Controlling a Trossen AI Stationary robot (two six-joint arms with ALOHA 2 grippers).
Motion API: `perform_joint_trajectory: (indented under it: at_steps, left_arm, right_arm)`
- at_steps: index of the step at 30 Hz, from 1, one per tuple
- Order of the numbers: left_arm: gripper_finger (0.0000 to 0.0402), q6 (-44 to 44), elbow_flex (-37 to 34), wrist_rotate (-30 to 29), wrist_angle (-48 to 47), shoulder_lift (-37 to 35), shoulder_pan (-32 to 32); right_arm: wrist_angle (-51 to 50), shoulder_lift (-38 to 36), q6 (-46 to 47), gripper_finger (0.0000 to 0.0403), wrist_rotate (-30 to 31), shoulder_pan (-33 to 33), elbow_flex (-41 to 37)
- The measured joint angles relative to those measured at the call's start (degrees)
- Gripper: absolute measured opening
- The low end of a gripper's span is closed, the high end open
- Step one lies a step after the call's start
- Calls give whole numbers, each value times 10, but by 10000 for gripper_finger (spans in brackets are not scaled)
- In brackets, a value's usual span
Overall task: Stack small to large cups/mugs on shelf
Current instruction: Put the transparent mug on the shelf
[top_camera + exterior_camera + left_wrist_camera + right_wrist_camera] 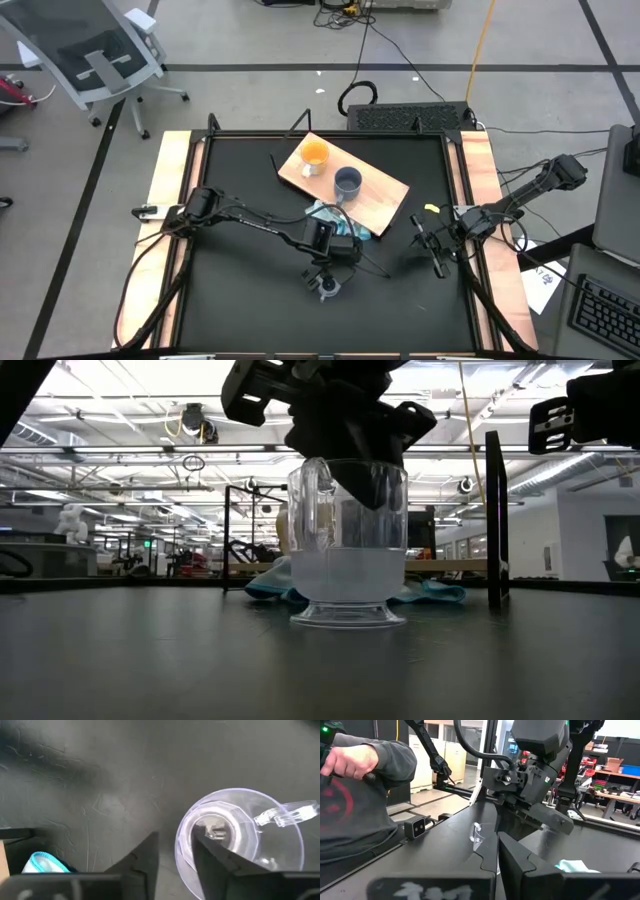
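Note:
The clear cup (330, 290) stands upright on its base on the black table near the front middle; it also shows in the low view (348, 550). My left gripper (175, 857) is open above it, one finger inside the cup and one outside its wall. On the light-wood shelf (385, 195) at the far middle stand the orange mug (314, 155) and the grey-blue mug (347, 182). My right gripper (437, 262) waits shut at the table's right side, holding nothing. My left gripper comes at the clear cup from above, slanting down, with the cup's rim wall (181, 840) between its open fingers. The inner finger (215, 855) stands close to the wall, but I cannot tell whether it touches. The cup stands upright on the table.
A light blue cloth (335, 215) lies bunched between the shelf and the left gripper. A person's sleeve and hand (355, 780) show beyond the table's edge in the right wrist view. A black frame (330, 135) borders the table.

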Motion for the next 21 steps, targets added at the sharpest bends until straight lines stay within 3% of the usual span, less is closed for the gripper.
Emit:
perform_joint_trajectory:
  at_steps: [9,15,21]
  left_arm:
    - [209,2,18,-9,-11,0,-11]
    - [242,0,116,-45,-100,0,-28]
    - [242,-45,238,-51,-246,-2,-38]
  right_arm:
    - [0,0,0,4,-1,0,0]
    - [0,0,6,4,-1,0,0]
    - [-1,0,13,4,-1,0,0]
